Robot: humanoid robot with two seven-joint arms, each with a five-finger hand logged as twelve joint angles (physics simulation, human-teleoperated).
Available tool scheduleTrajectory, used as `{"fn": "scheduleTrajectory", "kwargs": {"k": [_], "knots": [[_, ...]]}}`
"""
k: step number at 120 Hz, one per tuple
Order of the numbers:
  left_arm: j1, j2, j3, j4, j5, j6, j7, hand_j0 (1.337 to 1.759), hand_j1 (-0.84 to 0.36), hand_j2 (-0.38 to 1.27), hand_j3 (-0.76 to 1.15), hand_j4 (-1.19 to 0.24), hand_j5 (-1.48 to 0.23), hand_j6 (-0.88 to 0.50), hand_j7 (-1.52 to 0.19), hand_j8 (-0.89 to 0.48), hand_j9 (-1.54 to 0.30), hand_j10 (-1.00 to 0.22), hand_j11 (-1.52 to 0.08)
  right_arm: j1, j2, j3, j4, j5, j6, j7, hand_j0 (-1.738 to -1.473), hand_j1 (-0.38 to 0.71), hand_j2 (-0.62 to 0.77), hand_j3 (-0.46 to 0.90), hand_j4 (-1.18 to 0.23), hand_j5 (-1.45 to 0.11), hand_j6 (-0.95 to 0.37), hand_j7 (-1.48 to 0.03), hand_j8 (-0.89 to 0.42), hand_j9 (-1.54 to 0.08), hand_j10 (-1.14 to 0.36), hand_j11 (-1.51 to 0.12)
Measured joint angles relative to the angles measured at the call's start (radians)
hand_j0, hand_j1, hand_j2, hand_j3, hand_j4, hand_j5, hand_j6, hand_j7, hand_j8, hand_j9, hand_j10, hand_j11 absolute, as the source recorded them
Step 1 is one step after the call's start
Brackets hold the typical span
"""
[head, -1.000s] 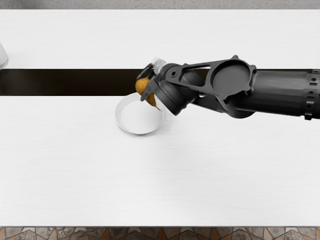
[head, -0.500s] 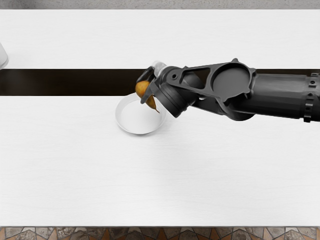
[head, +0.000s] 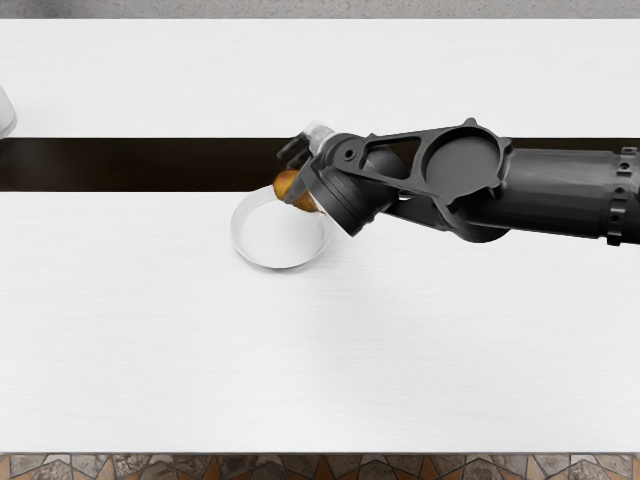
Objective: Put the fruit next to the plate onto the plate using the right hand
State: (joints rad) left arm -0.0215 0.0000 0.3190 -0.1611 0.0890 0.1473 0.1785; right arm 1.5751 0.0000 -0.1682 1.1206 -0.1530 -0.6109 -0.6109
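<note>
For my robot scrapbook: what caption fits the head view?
Right hand and orange-brown fruit at the white plate's far rim.

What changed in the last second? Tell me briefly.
The fruit sank slightly, down to the far rim of the plate, under the right hand. Whether the hand has let it go cannot be seen. The arm barely shifted, and the plate stayed where it was on the table.

You see black right arm reaching in from right edge. Right hand [head: 305, 160] hangs over far right rim of shallow round white plate [head: 262, 258]. Orange-brown fruit [head: 289, 187] shows at that rim, partly hidden under hand; grasp unclear. Plate rests on white table [head: 300, 360], just beside dark strip [head: 120, 165] crossing tabletop.
</note>
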Motion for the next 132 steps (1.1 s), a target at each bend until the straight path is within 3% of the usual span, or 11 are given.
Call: {"fn": "scheduleTrajectory", "kwargs": {"k": [29,48,71,99,132], "knots": [[0.0,0.0,0.0,0.0,0.0,0.0,0.0,1.658,0.35,0.0,0.0,0.0,0.0,0.0,0.0,0.0,0.0,0.0,0.0,0.0,0.0,0.0,0.0,0.0,0.0,0.0,-1.658,0.09,-0.05,0.0,-0.37,-0.49,-0.36,-0.49,-0.37,-0.49,-0.38,-0.49],[0.0,0.0,0.0,0.0,0.0,0.0,0.0,1.658,0.35,0.0,0.0,0.0,0.0,0.0,0.0,0.0,0.0,0.0,0.0,0.001,0.0,0.031,0.017,0.002,0.0,0.0,-1.658,-0.09,-0.03,0.0,-0.22,-0.29,-0.22,-0.29,-0.22,-0.29,-0.22,-0.29],[0.0,0.0,0.0,0.0,0.0,0.0,0.0,1.658,0.35,0.0,0.0,0.0,0.0,0.0,0.0,0.0,0.0,0.0,0.0,-0.037,-0.03,0.176,0.131,0.003,0.0,0.0,-1.658,-0.21,-0.02,0.0,-0.12,-0.15,-0.12,-0.15,-0.12,-0.15,-0.12,-0.15],[0.0,0.0,0.0,0.0,0.0,0.0,0.0,1.658,0.35,0.0,0.0,0.0,0.0,0.0,0.0,0.0,0.0,0.0,0.0,-0.165,-0.175,0.386,0.239,0.004,0.146,0.0,-1.658,-0.26,-0.01,0.0,-0.08,-0.1,-0.08,-0.1,-0.08,-0.1,-0.08,-0.1],[0.0,0.0,0.0,0.0,0.0,0.0,0.0,1.658,0.35,0.0,0.0,0.0,0.0,0.0,0.0,0.0,0.0,0.0,0.0,-0.403,-0.332,0.666,0.266,0.005,0.508,0.0,-1.658,-0.28,-0.01,0.0,-0.06,-0.08,-0.06,-0.08,-0.06,-0.08,-0.06,-0.08]]}}
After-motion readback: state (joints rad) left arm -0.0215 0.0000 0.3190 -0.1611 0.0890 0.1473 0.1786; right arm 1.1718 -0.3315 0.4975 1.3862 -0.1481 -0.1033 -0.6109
